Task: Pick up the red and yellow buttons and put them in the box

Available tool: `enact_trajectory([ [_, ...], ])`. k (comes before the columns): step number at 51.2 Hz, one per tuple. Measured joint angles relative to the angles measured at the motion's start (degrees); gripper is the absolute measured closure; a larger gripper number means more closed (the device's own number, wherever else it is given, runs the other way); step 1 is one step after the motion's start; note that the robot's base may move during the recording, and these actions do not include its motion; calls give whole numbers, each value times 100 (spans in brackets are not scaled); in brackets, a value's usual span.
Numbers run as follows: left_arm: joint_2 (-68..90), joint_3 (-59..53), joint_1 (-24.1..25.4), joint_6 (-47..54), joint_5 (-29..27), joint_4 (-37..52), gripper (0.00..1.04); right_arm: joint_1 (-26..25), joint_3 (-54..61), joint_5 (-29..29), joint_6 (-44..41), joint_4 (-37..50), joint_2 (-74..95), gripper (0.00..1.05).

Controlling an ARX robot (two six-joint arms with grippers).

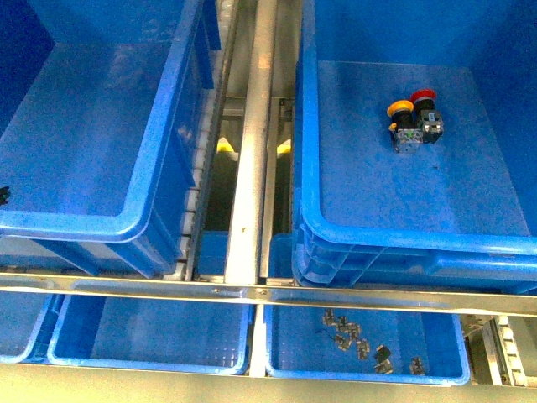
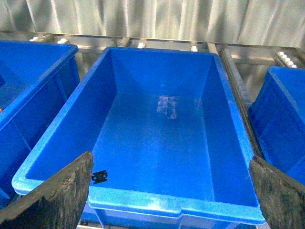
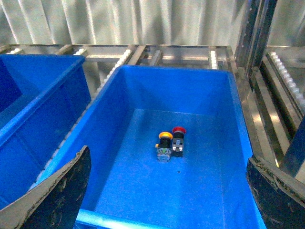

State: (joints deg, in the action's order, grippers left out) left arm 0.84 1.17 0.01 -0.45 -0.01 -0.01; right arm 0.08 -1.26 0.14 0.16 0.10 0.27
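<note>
The yellow button (image 1: 401, 108) and the red button (image 1: 424, 96) lie side by side, touching, on the floor of the right large blue crate (image 1: 403, 241). They also show in the right wrist view, yellow (image 3: 165, 137) and red (image 3: 179, 130), mid-floor of that crate (image 3: 176, 70). My right gripper (image 3: 167, 200) is open and empty, above the crate's near rim, well short of the buttons. My left gripper (image 2: 167, 200) is open and empty above the near rim of the left large blue crate (image 2: 143, 201), which holds no buttons. Neither gripper shows in the front view.
The left crate (image 1: 75, 225) has a small black piece (image 2: 99, 176) at its near corner. A metal rail (image 1: 252, 151) runs between the crates. Two shallow blue trays (image 1: 151, 363) sit below; the right tray (image 1: 436, 376) holds several small metal parts (image 1: 357, 340).
</note>
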Motion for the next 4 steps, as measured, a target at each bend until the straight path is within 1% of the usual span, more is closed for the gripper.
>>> enact_trajectory([
  [4, 0, 0, 0, 0, 0, 0, 8, 0, 0, 0, 0, 0, 0, 7],
])
